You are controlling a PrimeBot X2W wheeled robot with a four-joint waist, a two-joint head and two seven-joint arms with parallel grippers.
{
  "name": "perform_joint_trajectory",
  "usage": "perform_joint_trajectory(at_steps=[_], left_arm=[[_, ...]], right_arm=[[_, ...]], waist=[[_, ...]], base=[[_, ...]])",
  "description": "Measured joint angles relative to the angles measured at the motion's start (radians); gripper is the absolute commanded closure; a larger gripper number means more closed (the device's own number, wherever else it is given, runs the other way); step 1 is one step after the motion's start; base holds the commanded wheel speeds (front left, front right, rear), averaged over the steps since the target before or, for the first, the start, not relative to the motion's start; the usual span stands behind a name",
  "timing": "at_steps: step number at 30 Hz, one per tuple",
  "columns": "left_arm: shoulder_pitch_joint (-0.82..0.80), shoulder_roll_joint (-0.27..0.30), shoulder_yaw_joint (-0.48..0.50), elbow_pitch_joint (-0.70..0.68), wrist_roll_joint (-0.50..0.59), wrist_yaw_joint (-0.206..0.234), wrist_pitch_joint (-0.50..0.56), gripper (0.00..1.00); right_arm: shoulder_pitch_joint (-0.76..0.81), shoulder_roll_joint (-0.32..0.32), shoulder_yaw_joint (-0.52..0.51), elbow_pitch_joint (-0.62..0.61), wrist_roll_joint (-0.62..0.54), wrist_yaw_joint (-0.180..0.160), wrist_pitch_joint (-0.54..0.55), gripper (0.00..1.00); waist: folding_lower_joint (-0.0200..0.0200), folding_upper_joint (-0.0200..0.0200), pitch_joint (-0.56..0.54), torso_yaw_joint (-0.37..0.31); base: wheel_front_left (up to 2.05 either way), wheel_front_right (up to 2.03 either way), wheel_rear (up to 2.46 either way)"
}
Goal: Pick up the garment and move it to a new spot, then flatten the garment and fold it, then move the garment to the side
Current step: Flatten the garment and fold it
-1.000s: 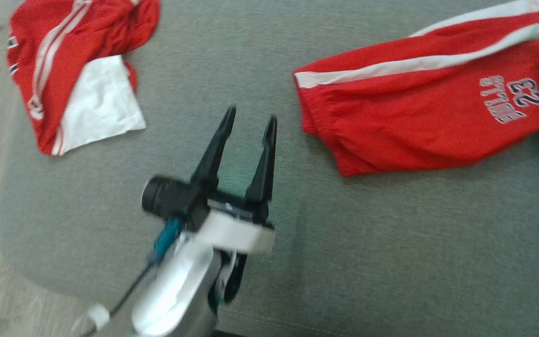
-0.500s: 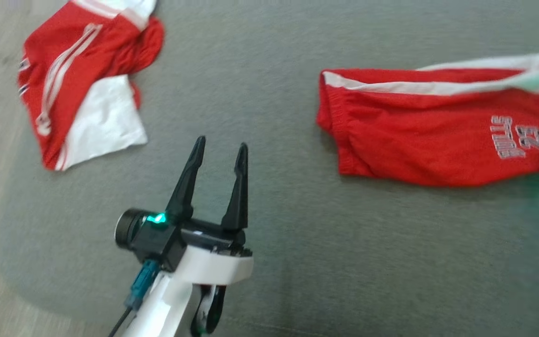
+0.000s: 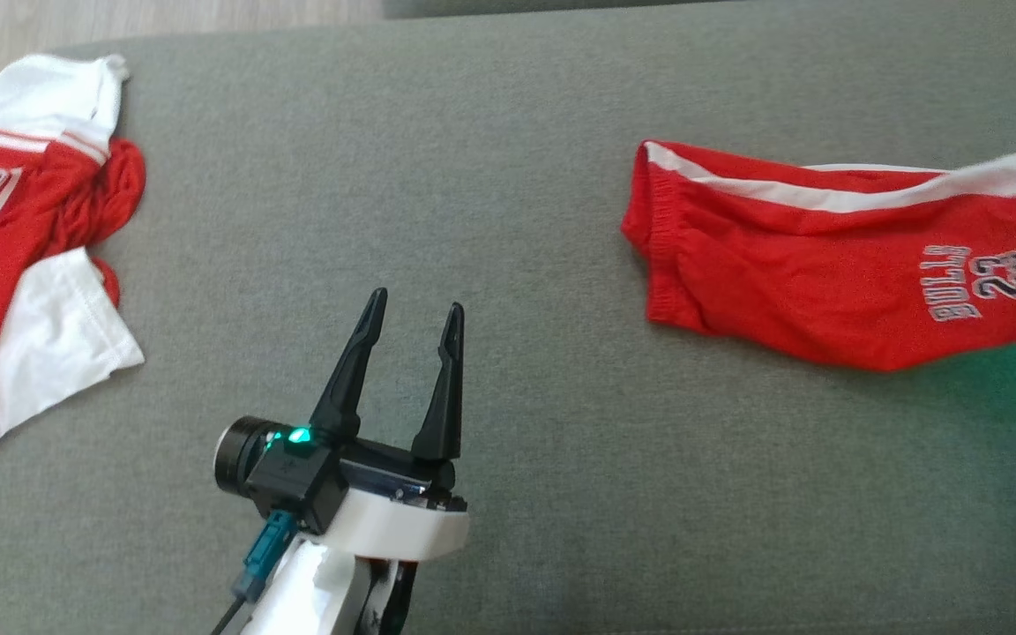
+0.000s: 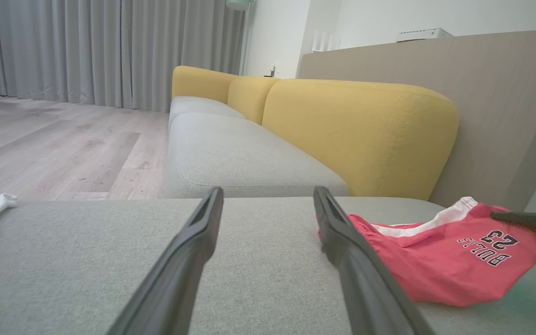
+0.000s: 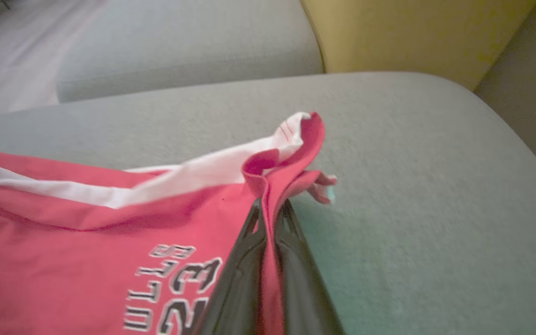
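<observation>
Shorts (image 3: pixel 808 273) dragged farther from jersey (image 3: pixel 5 256), right tool (image 5: pixel 271 204) pinching hem in wrist view, left tool (image 3: pixel 415 304) wide, empty

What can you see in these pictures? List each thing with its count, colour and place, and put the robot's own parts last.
shorts: one, red with a white stripe and "BULLS 23" print, lying on the right of the seat
crumpled garment: one, red and white, at the seat's left edge
seat: one, grey, under both garments
back cushions: three, yellow, on the sofa beyond the seat
curtains: grey, along the far wall
floor: pale wood, left of the sofa
left gripper: one, dark fingers, open over the bare middle of the seat
right gripper: one, dark fingers, shut on the edge of the shorts
</observation>
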Motion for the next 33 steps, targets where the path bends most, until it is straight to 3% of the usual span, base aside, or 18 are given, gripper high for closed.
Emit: perform_joint_trajectory(at_steps=[9,13,14,15,16,21,27,33], left_arm=[[0.002,0.0,0.006,0.01,0.0,-0.009,0.0,0.0],[0.015,0.0,0.007,0.01,-0.016,-0.009,0.0,0.0],[0.015,0.0,0.006,0.011,-0.018,-0.009,0.0,0.0],[0.015,0.0,0.005,0.011,-0.019,-0.009,0.0,0.0],[0.015,0.0,0.003,0.011,-0.026,-0.009,0.0,0.0],[0.014,0.0,0.001,0.01,-0.038,-0.005,0.0,0.0],[0.031,-0.001,0.018,0.009,-0.045,0.011,0.0,0.0],[0.145,0.0,0.067,0.005,-0.034,0.042,0.0,0.0]], right_arm=[[-0.059,0.078,0.021,-0.312,-0.069,0.0,0.057,1.0],[-0.06,0.171,0.08,-0.435,-0.141,0.0,0.166,1.0],[-0.058,0.192,0.103,-0.449,-0.149,0.0,0.194,0.85],[-0.052,0.212,0.123,-0.459,-0.157,0.0,0.216,0.22],[-0.043,0.229,0.131,-0.469,-0.165,0.0,0.222,0.0],[0.018,0.243,0.1,-0.521,-0.189,0.0,0.187,0.0],[0.171,0.23,-0.12,-0.574,-0.305,0.0,0.033,0.0],[0.459,0.301,-0.268,-0.615,-0.37,0.0,-0.129,0.0]], waist=[[0.0,0.0,-0.025,0.004],[0.0,0.0,-0.018,0.039],[0.0001,0.0,-0.015,0.048],[0.0001,0.0,-0.012,0.057],[0.0001,0.0,-0.009,0.065],[0.0002,0.0,-0.007,0.1],[0.0001,0.0,-0.058,0.115],[0.0,0.0,-0.153,0.119]], base=[[0.0,0.0,0.0],[0.0,0.0,0.0],[0.0,0.0,0.0],[0.0,0.0,0.0],[0.0,0.0,0.0],[0.0,0.0,0.0],[0.0,0.0,0.0],[0.0,0.0,0.0]])
